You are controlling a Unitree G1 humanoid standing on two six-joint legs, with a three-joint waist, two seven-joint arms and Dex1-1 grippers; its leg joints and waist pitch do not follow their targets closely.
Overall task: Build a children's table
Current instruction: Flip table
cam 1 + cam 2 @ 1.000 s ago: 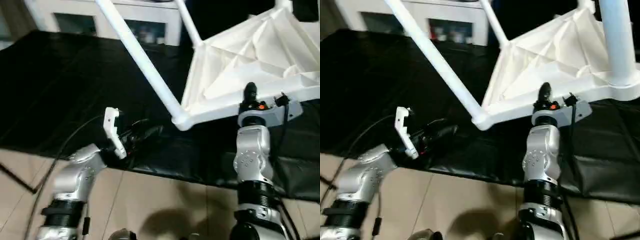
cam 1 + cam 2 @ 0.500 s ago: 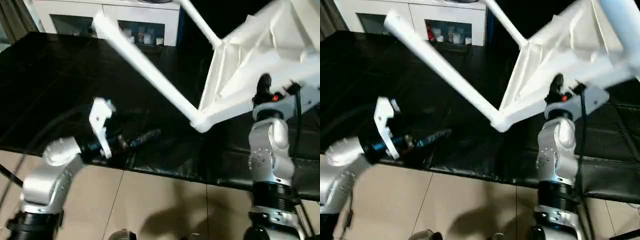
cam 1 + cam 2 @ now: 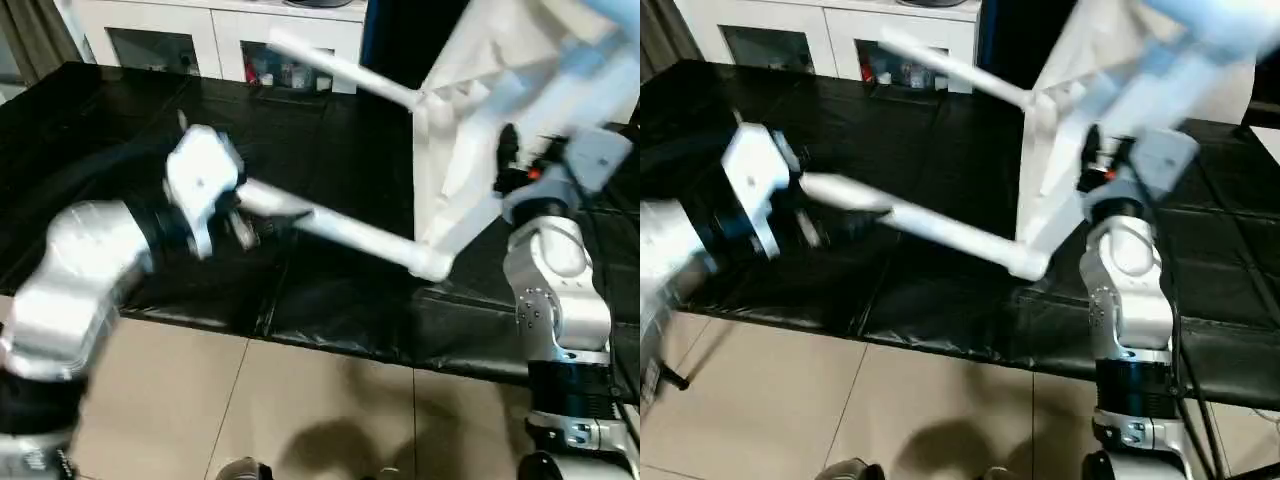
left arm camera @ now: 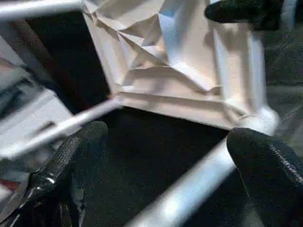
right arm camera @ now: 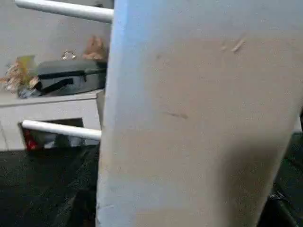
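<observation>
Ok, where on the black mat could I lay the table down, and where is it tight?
Bare black mat lies at the far left, between the white cabinet and the left gripper. Crowded: the middle, where a table leg runs from the left gripper to the tilted tabletop, which the right gripper is holding up.

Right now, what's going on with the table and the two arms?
The right end effector holds the white tabletop tipped up on edge above the black mat, ribbed underside toward the left arm. Legs already stick out of its sockets. The left end effector is open, its fingers either side of the nearest leg, not closed on it.
</observation>
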